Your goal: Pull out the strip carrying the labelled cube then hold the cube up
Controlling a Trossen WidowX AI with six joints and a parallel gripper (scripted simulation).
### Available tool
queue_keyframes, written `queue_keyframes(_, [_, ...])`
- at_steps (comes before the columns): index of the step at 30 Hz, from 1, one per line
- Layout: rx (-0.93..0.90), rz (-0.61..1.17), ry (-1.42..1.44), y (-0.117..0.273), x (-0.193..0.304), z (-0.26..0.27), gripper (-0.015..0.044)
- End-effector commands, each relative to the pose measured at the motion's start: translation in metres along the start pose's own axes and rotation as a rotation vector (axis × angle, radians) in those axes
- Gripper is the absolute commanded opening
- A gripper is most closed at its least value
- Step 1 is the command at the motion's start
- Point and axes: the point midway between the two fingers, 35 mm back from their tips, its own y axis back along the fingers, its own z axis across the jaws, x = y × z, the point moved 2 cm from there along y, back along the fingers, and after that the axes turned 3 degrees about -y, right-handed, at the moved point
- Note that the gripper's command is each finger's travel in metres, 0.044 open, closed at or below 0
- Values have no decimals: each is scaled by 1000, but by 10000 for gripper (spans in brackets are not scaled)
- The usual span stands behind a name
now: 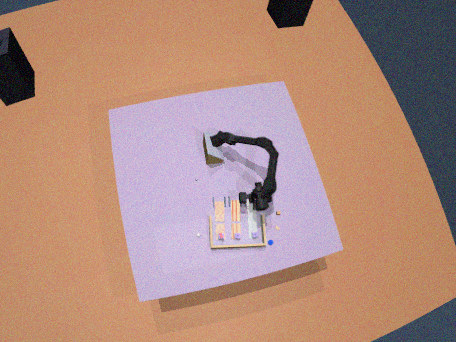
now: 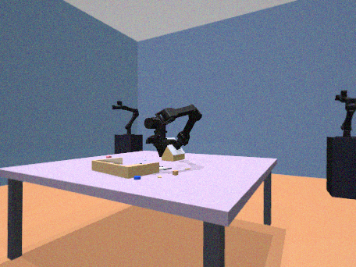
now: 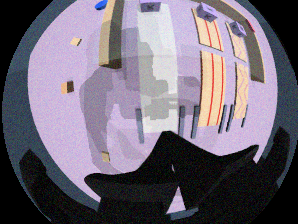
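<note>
A tan U-shaped frame (image 1: 237, 245) (image 2: 117, 168) (image 3: 108, 30) holds three strips side by side. The pale strip (image 1: 254, 224) (image 3: 158, 50) lies on the right in the top view; two orange striped strips (image 1: 220, 216) (image 1: 235, 215) (image 3: 209, 72) (image 3: 240, 79) lie left of it and look broken across. Each strip bears a small cube at its far end (image 1: 254, 234) (image 1: 237, 235) (image 1: 220, 235) (image 3: 150, 7) (image 3: 206, 11) (image 3: 234, 27); I cannot read the labels. My gripper (image 1: 245, 199) (image 2: 159, 149) (image 3: 166, 134) is shut, low over the near end of the pale strip. I cannot see anything between the fingers.
A tan wedge block (image 1: 212, 156) (image 2: 172, 154) stands at the arm's base. A blue disc (image 1: 270, 242) (image 2: 137, 177) (image 3: 101, 4) and two small orange bits (image 1: 278, 213) (image 1: 277, 227) (image 3: 67, 87) lie right of the frame. Dark tabs (image 1: 226, 201) mark the orange strips' near ends.
</note>
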Motion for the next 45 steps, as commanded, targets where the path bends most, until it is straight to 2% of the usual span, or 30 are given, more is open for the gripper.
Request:
queue_keyframes(1, [6,1,-8,-7,0,-1,0])
queue_keyframes(34, [2,2,-7,-60,5,0,0])
queue_keyframes(45, [2,2,-7,-61,5,0,0])
